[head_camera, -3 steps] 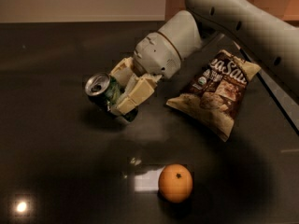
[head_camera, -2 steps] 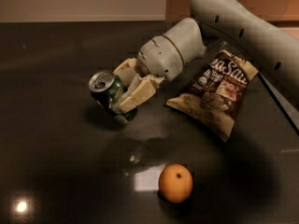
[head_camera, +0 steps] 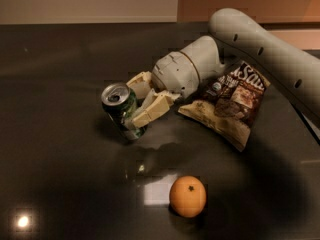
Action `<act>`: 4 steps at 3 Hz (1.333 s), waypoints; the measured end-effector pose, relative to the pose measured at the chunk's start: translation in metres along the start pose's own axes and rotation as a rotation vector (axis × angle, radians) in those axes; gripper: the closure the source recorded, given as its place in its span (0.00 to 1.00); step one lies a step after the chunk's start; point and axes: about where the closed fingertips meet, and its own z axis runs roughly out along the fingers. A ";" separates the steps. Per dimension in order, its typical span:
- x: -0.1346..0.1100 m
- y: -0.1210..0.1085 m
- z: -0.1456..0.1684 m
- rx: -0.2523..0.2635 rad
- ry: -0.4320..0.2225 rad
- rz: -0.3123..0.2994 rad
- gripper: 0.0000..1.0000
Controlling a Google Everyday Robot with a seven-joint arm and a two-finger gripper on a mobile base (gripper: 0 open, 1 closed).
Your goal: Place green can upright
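The green can [head_camera: 120, 110] is held nearly upright over the dark table, leaning slightly to the left, its silver top with pull tab showing. My gripper [head_camera: 136, 103] reaches in from the right and is shut on the can, one cream finger behind it and one finger [head_camera: 152, 110] across its front right side. The can's lower end is still a little above the table surface.
A brown chip bag [head_camera: 227, 104] lies right of the gripper, partly under the arm [head_camera: 265, 54]. An orange [head_camera: 187, 196] sits in front, toward the near edge. The dark glossy table [head_camera: 60, 174] shows light reflections.
The can has been turned from lying tilted toward upright, its top now facing up. The gripper and arm have rotated and shifted slightly right with it.
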 end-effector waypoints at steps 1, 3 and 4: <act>0.010 0.000 0.002 0.001 -0.004 0.013 1.00; 0.022 -0.007 0.004 -0.018 -0.050 0.045 1.00; 0.026 -0.010 0.004 -0.028 -0.075 0.053 1.00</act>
